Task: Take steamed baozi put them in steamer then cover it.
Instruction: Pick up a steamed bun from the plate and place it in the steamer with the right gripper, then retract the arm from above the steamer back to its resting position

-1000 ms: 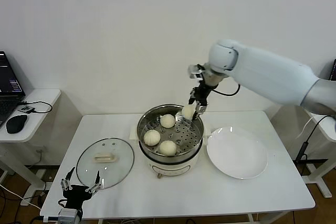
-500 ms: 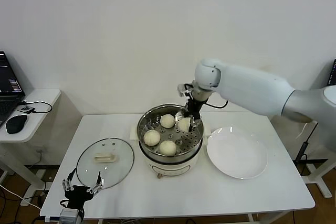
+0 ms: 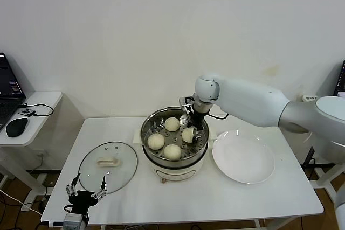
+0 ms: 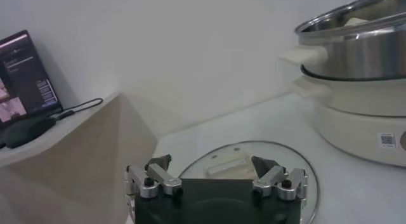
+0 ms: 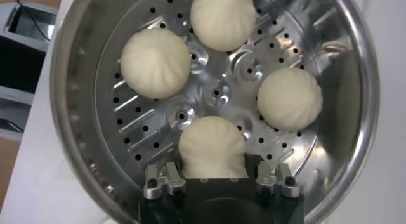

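Four steamed baozi (image 5: 212, 149), smooth cream-white with pleated tops, sit on the perforated tray inside the steamer (image 3: 175, 133), a shiny steel pot on a white base at table (image 3: 215, 197) centre. Right gripper (image 5: 214, 174) is down inside the pot, fingers opening around the fourth bun at the tray's right side. Base carries a small QR label (image 4: 386, 140); no text readable. One second ago this bun hung above the rim; now it is on the tray. Left gripper (image 4: 216, 181) is parked spread open beside the glass lid (image 3: 108, 166). White plate (image 3: 243, 157) lies right of the pot.
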{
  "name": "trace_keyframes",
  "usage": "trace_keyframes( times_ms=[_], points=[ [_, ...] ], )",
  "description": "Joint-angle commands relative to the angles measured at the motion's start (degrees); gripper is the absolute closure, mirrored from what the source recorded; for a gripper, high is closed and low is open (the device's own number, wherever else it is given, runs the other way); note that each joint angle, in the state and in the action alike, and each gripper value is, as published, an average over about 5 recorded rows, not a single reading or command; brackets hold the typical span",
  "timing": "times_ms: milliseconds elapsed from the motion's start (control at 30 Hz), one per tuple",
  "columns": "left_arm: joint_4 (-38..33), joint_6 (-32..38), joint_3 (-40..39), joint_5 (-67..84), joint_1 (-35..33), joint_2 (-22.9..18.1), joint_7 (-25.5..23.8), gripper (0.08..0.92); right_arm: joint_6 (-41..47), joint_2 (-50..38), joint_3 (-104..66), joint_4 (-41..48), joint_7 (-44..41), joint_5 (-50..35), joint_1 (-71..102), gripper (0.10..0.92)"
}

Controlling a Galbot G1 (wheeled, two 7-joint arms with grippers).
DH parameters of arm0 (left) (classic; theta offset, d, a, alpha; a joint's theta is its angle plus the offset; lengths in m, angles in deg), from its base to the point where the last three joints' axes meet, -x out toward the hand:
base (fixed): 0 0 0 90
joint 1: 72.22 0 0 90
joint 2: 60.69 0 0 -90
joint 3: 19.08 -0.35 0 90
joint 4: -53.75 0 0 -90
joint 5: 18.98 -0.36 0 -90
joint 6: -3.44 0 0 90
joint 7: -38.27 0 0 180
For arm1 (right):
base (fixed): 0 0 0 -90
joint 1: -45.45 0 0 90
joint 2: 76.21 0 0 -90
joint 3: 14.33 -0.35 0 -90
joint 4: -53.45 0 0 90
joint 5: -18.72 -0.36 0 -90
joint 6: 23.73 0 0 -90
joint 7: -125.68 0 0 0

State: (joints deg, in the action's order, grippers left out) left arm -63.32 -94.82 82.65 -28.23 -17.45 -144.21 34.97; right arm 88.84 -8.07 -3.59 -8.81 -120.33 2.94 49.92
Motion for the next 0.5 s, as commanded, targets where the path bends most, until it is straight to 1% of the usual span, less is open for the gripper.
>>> trace_keyframes(
  times_ms=[33, 133, 300, 400, 500],
  points=[
    [0.0, -0.1, 0.0, 0.0, 0.1, -0.1, -0.1, 0.177, 0.5, -0.4, -0.5, -0.3, 0.8, 0.3, 0.6, 0.289],
    [-0.2, -0.1, 0.0, 0.0, -0.1, -0.1, -0.3, 0.177, 0.9, -2.2, -1.9, -1.8, 0.8, 0.2, 0.4, 0.225],
    [-0.9, -0.2, 0.2, -0.2, -0.8, -0.1, -0.2, 0.177, 1.7, -8.2, -8.7, -6.1, 1.0, -2.2, -1.9, 0.203],
    [-1.5, -0.5, 0.2, -1.0, -0.9, -0.1, -0.4, 0.177, 2.2, -12.8, -15.2, -8.5, 4.7, -6.4, -2.7, 0.203],
    [-2.1, -1.0, -0.1, -1.2, -0.9, -0.1, -0.3, 0.177, 2.3, -16.5, -21.8, -10.6, 11.3, -9.7, -1.6, 0.203]
  ],
)
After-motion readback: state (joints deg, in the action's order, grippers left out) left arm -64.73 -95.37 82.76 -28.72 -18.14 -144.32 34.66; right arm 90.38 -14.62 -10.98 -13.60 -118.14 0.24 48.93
